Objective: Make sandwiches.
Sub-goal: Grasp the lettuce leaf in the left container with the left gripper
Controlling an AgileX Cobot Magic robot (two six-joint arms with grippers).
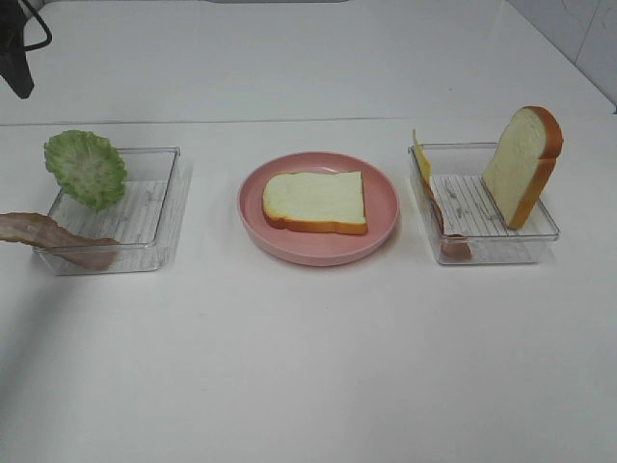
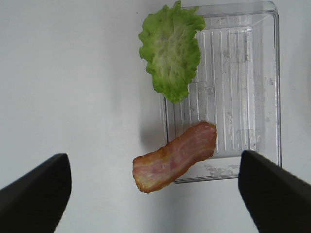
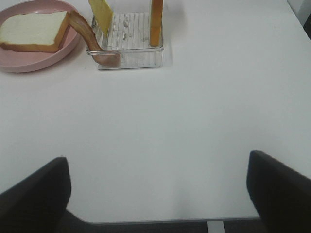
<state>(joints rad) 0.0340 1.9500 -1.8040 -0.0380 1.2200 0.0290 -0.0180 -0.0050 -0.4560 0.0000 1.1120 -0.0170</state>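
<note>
Black and wide open, the left pincer (image 2: 154, 174) and the right pincer (image 3: 156, 160) both hold nothing. A bacon strip (image 2: 175, 156) hangs over the near corner of the left tray (image 2: 243, 97), and a lettuce leaf (image 2: 171, 51) leans on its far corner. One bread slice (image 1: 315, 201) lies flat on the pink plate (image 1: 318, 248). In the right tray (image 1: 536, 234), a second bread slice (image 1: 521, 164) and cheese (image 1: 421, 154) stand up

Lettuce leaf (image 1: 86, 169): was ruffled green with paler veins.
Bacon strip (image 2: 175, 156): was brownish-pink with lighter streaks.
Flat bread slice (image 1: 315, 202): was white, crust orange-brown.
Upright bread slice (image 1: 521, 164): was coloured alike.
Cheese slice (image 1: 421, 154): was yellow.
Plate (image 1: 318, 251): was plain pink.
Left tray (image 1: 145, 217): was clear, floor ribbed.
Table (image 1: 308, 367): was white.
</note>
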